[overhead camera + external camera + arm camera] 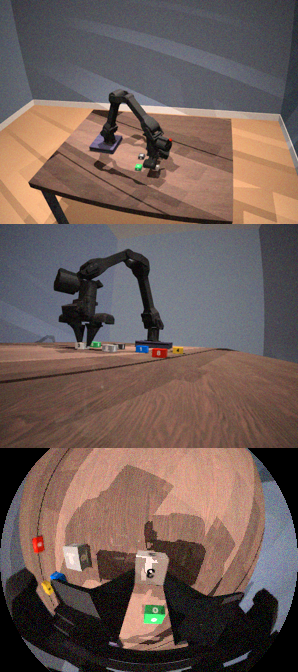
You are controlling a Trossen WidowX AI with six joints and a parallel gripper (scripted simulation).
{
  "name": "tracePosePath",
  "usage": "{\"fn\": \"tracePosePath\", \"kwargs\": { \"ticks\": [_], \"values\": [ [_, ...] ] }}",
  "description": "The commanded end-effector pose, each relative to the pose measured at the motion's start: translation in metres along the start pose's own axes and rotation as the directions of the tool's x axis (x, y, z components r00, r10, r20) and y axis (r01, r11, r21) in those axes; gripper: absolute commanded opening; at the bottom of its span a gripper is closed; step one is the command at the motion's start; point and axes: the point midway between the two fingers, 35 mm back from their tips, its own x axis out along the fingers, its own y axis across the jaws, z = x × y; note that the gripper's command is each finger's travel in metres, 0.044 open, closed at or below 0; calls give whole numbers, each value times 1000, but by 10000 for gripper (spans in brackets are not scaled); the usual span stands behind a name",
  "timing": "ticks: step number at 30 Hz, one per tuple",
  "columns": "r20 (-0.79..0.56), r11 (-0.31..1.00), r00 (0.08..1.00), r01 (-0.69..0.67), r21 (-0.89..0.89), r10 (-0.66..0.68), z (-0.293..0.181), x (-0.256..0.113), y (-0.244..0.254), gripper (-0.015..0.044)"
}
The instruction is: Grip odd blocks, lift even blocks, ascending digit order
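My gripper (155,169) (84,344) (149,573) points down and is shut on the white block (157,168) (78,345) (159,566), which shows a 3 and sits on the table between the fingertips. The green block (138,167) (95,344) (154,614) is beside it; its digit is unclear. The grey block (108,348) (75,558) and black block (141,156) (121,346) have unclear digits. The blue block (141,349) (58,577) shows 1, the yellow block (178,350) (47,587) shows 4, and the red block (170,140) (159,353) (38,544) shows 8.
The arm's purple base plate (102,148) (168,345) stands on the wooden table (199,189) (157,408). In the top view the arm hides the grey, blue and yellow blocks.
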Motion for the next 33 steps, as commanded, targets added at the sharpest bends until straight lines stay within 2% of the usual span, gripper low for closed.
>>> {"fn": "tracePosePath", "kwargs": {
  "ticks": [1, 17, 27, 28, 31, 33],
  "values": [
    [-1, 1000, 1000, -1, -2, 1, 0, 1, 0, 120],
    [-1, 1000, 1000, -1, -2, 1, 0, 1, 0, 120],
    [-1, 1000, 1000, -1, -2, 1, 0, 1, 0, 383],
    [-1, 1000, 1000, -1, -2, 1, 0, 1, 0, 400],
    [-1, 1000, 1000, -1, -2, 1, 0, -2, 0, 400],
    [-1, 1000, 1000, 0, -2, 0, 0, -24, 0, 400]
  ]
}}
